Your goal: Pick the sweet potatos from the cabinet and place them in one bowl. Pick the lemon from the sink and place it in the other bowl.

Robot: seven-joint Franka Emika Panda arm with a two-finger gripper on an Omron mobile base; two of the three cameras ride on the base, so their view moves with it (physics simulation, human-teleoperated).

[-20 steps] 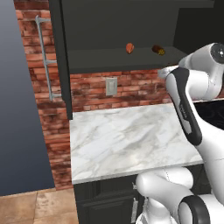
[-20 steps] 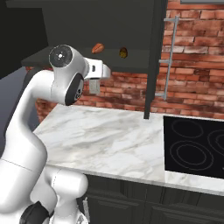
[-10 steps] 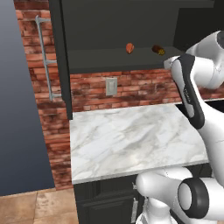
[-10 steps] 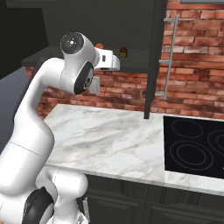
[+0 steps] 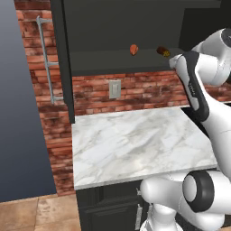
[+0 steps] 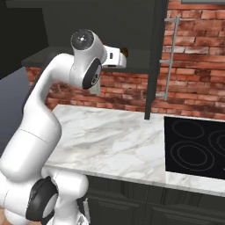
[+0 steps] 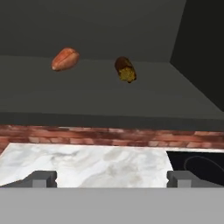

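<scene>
Left base view: two sweet potatos (image 5: 134,49) lie on the cabinet (image 5: 122,36) shelf above the tabletop (image 5: 135,144). Hand view: tool (image 7: 112,178) spread wide, empty; the tubers sit ahead and above, darker one nearer centre, its long axis running roughly away from the tool

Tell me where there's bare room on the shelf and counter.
Marble counter is bare from the brick wall to its front edge. On the cabinet shelf, the two sweet potatoes sit toward the back; its front strip is free.

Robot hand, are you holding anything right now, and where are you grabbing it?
Nothing. The fingers stand wide apart with only air between them, short of both sweet potatoes lying on the cabinet shelf.
</scene>
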